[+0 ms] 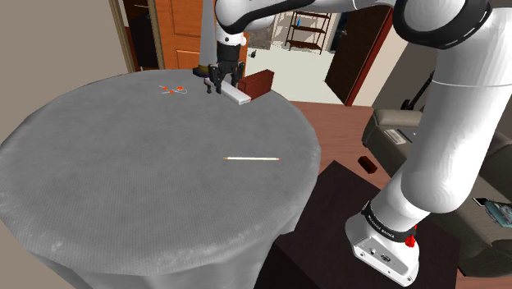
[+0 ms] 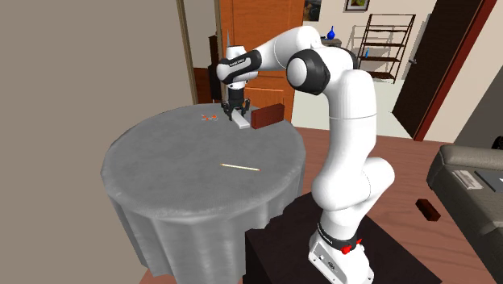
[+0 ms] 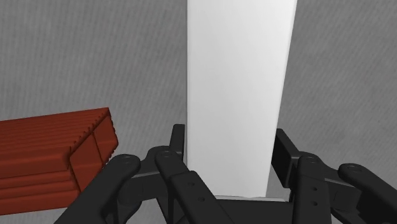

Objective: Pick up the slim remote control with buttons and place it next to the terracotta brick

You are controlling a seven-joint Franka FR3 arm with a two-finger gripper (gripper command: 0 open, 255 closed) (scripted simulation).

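Both fingers [image 3: 179, 141] tight on white remote [image 3: 238, 95], wrist view; brick [image 3: 51, 153] beside

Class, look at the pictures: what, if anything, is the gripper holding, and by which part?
The gripper is shut on the white remote, its fingers clasping the long sides near one end, beside the reddish-brown brick.

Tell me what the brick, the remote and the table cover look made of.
Brick: matte red-brown with ridged faces, so likely fired clay. Remote: plain white slab with no texture, so its material can't be told. Table cover: grey with a woven-looking grain, draped over the rim, so probably cloth.
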